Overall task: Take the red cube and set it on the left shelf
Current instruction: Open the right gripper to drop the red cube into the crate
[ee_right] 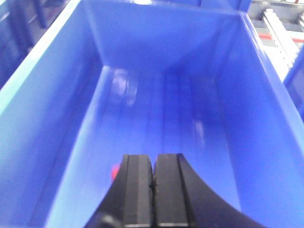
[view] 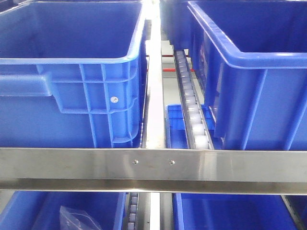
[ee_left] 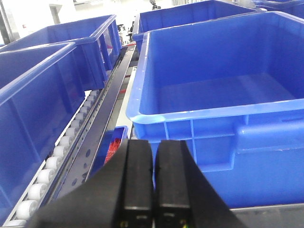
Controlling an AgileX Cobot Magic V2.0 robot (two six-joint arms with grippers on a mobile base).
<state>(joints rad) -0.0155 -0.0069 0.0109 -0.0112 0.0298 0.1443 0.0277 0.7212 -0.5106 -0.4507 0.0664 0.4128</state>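
Observation:
The left shelf shows in the front view as a brushed-steel front rail (view: 72,165) with white roller tracks (view: 194,115) and large blue crates (view: 72,72) behind it. No gripper appears in that view. My right gripper (ee_right: 153,156) is shut, pads together, above the inside of a blue crate (ee_right: 156,99). A small patch of red (ee_right: 114,172), apparently the red cube, peeks out just left of the fingers on the crate floor; the rest of it is hidden. My left gripper (ee_left: 154,142) is shut and empty, in front of another blue crate (ee_left: 213,85).
A roller track (ee_left: 52,161) runs between crates in the left wrist view. Below it sits a small blue bin holding something red and bristly (ee_left: 114,147). On the lower tier a clear plastic bag (view: 76,220) lies in a crate. A second crate (view: 254,62) stands at the right.

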